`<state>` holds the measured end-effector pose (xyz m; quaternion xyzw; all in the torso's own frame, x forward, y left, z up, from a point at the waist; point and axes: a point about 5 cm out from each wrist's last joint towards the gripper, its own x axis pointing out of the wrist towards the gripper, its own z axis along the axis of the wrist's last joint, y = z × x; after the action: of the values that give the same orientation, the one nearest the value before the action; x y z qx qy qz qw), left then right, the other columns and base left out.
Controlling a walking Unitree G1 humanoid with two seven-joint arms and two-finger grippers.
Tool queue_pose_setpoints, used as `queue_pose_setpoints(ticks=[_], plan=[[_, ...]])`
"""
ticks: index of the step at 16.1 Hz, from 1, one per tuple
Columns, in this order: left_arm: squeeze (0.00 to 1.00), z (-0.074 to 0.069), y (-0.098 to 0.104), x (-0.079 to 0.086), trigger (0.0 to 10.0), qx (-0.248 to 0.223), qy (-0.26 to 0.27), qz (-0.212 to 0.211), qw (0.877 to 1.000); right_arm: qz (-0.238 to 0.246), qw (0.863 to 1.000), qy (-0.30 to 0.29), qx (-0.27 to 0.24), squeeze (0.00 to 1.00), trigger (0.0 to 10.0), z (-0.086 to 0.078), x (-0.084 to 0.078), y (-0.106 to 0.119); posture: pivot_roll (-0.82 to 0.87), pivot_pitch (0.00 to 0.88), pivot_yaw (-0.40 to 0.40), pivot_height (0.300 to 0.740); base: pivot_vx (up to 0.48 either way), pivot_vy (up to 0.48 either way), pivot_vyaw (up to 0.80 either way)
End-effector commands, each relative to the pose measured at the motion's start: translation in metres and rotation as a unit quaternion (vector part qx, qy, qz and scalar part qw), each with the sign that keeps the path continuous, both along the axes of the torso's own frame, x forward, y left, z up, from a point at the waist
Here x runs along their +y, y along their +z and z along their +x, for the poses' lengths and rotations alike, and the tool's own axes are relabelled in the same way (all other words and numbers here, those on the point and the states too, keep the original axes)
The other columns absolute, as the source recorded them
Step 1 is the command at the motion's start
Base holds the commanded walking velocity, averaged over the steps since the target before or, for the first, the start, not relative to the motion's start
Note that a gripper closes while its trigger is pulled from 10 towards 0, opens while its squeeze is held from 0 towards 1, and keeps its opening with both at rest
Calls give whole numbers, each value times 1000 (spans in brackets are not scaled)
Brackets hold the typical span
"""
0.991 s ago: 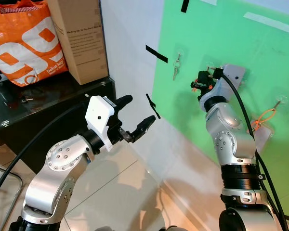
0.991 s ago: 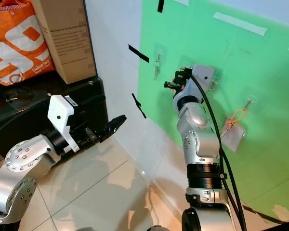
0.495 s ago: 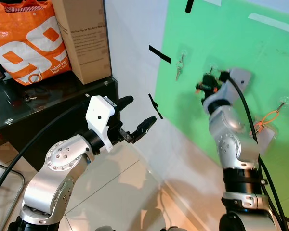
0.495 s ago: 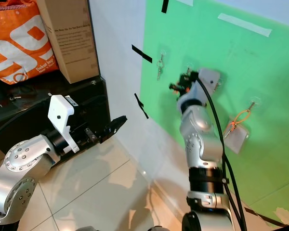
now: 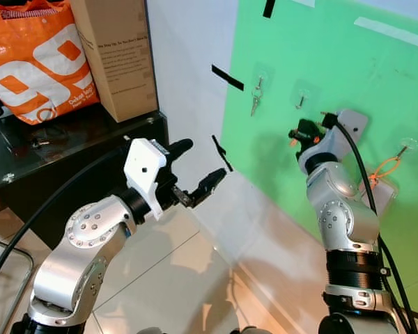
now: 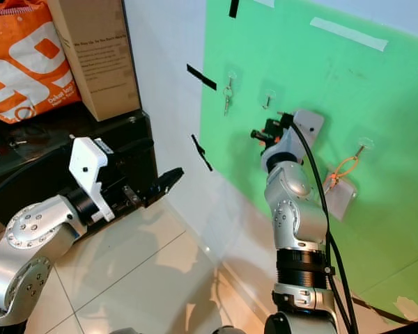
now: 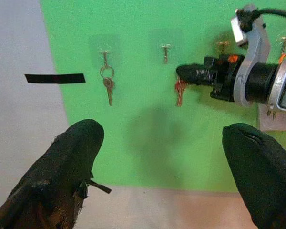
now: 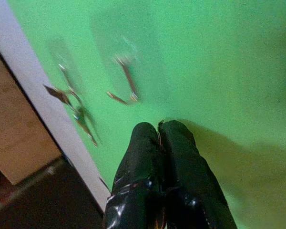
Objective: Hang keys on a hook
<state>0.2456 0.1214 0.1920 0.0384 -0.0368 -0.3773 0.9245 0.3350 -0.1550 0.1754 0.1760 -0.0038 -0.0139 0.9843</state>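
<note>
An orange bag [image 5: 35,59] and a cardboard box [image 5: 117,52] sit on the dark counter [image 5: 70,142] beside the white wall. On the green board [image 5: 320,62], a silver key [image 5: 255,103] hangs from the leftmost hook [image 7: 104,51]. The right end effector [image 7: 187,73], fingers together, pinches an orange key [image 7: 180,92], blurred, just below an empty hook [image 5: 302,99]. The left end effector [image 5: 195,168] hovers apart over glossy floor tiles [image 5: 174,264].

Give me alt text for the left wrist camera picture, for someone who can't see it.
The right gripper reaches across a green board with its fingers pinched on a small red key, just below an empty wall hook. Beside that hook, a silver key hangs from another hook. The left gripper's fingers frame the foreground, spread wide.
</note>
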Motion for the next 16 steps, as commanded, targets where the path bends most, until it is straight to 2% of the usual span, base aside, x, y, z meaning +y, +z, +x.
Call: queue_pose_setpoints(ticks=[1,6,8,12,16], plan=[[310,-1,2,-2,10000,-3,-2,7,1000,12,999,19,-38,0,10000,0,6,14,91,0,-15,740,0,0,0],[310,-1,3,-2,10000,-3,-3,8,1000,1,998,31,-52,0,10000,7,14,22,94,0,-15,740,0,0,0],[314,-1,3,-2,10000,-3,-2,8,1000,-20,998,23,-62,0,10000,12,15,26,98,0,-14,740,0,0,0],[310,-1,4,-2,10000,-3,-3,9,1000,-34,997,10,-72,0,10000,19,13,32,98,0,-12,740,0,0,0],[306,-1,4,-2,10000,-3,-3,10,1000,-47,998,-7,-50,0,10000,22,8,25,97,0,-10,740,0,0,0]])
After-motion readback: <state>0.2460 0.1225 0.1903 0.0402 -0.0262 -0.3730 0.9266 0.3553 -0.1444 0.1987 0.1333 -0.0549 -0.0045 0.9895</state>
